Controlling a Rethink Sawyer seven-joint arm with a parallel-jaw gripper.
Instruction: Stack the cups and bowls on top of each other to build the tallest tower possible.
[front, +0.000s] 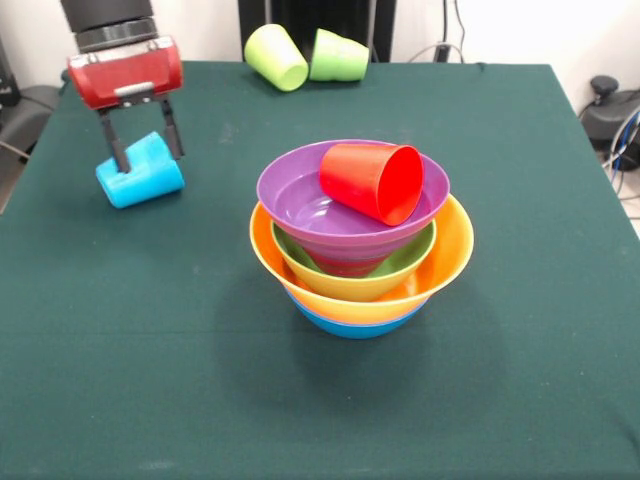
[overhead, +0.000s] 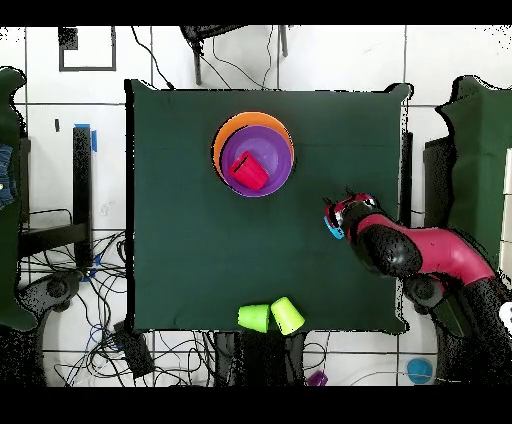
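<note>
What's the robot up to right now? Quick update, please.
Gripper astride the blue cup lying on the table. Tower stands, red cup on its side on top. Nothing in the way.

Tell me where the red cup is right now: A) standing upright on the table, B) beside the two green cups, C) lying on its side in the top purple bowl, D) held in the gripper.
C: the red cup lies tipped over inside the purple bowl topping the tower.

A big dark green table (front: 520, 200), white floor (overhead: 60, 150) with dark lines around it, tangled black wires (overhead: 90, 300) on the floor, a small blue round thing (overhead: 419, 370) near one corner
</note>
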